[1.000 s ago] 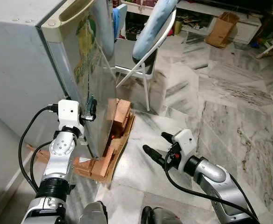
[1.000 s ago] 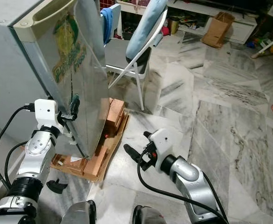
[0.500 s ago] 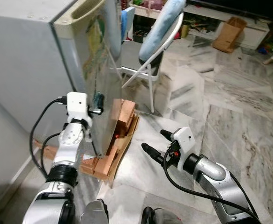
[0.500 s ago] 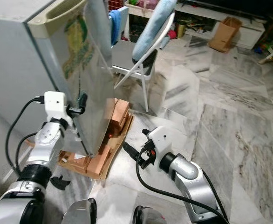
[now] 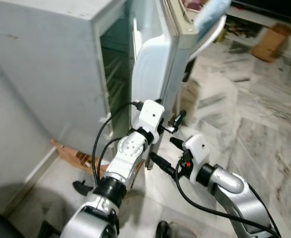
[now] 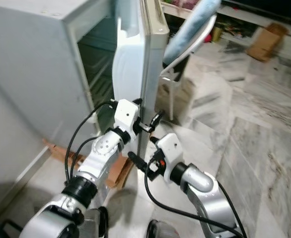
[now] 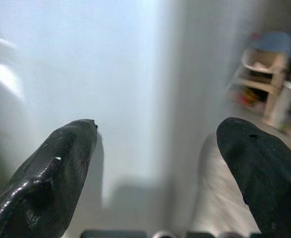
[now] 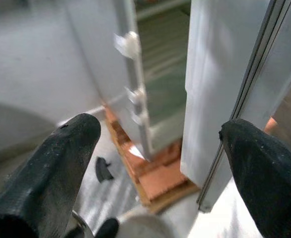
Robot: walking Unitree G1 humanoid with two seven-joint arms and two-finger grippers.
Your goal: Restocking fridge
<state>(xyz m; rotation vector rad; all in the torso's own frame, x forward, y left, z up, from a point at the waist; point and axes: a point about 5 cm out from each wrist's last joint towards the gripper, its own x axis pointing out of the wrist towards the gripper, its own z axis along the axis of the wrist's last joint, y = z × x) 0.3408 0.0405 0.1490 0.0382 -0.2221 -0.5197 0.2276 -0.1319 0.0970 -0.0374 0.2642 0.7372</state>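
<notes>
The right gripper [image 5: 161,153] is nearest, low above the grey marble floor [image 5: 264,119], with its two black fingers spread apart and holding nothing. Just beyond it the left gripper [image 5: 177,120] sits at the free edge of the white fridge door [image 5: 153,64], fingers also apart (one on each side of the edge). The door stands partly open on the grey fridge [image 5: 51,64], which rests on brown cardboard [image 5: 73,156]. Behind it is a folding chair with a blue cushion [image 6: 190,27].
</notes>
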